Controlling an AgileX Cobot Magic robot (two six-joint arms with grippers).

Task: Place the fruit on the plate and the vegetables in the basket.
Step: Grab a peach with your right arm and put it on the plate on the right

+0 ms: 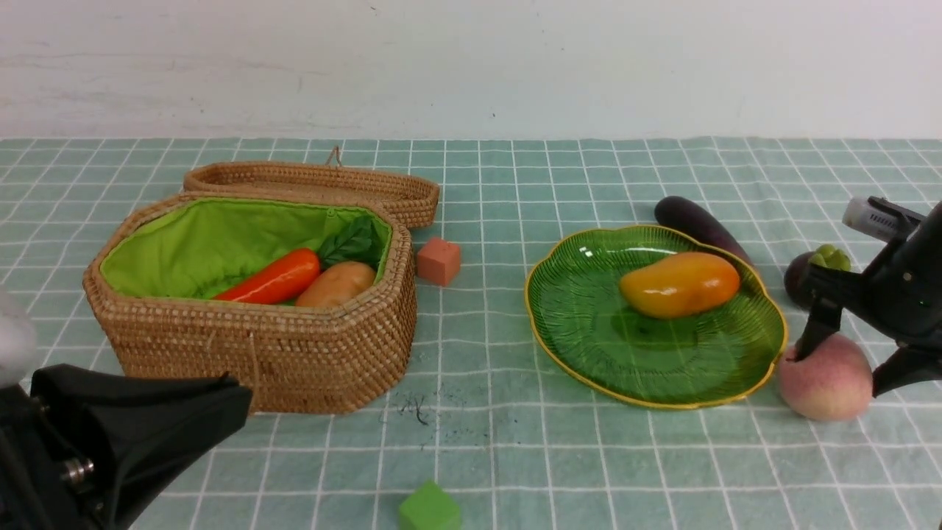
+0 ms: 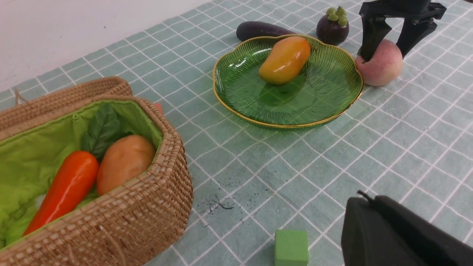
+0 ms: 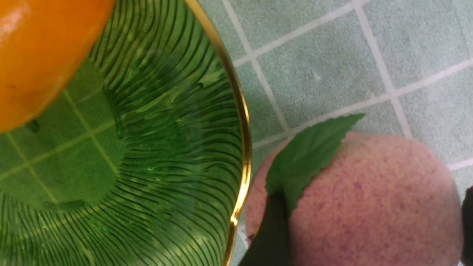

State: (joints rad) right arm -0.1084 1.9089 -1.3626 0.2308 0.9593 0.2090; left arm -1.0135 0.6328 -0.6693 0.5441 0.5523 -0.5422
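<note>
The fuzzy pink peach point(image 1: 824, 383) rests on the cloth just right of the green glass plate point(image 1: 589, 346). My right gripper point(image 1: 839, 368) straddles it, a finger on each side. The yellow-orange mango point(image 1: 681, 283) lies on the plate. A dark mangosteen point(image 1: 801, 278) sits behind the right gripper, partly hidden. The purple eggplant point(image 1: 695, 221) lies behind the plate. The carrot point(image 1: 272, 278) and potato point(image 1: 338, 283) lie in the wicker basket point(image 1: 294, 346). My left gripper point(image 1: 246, 401) is shut and empty, raised in front of the basket.
The basket's lid point(image 1: 316, 184) lies open behind it. A salmon-pink cube point(image 1: 438, 260) stands right of the basket. A green cube point(image 1: 429, 508) sits at the near edge, close to my left gripper point(image 2: 364, 197). A wall runs along the back.
</note>
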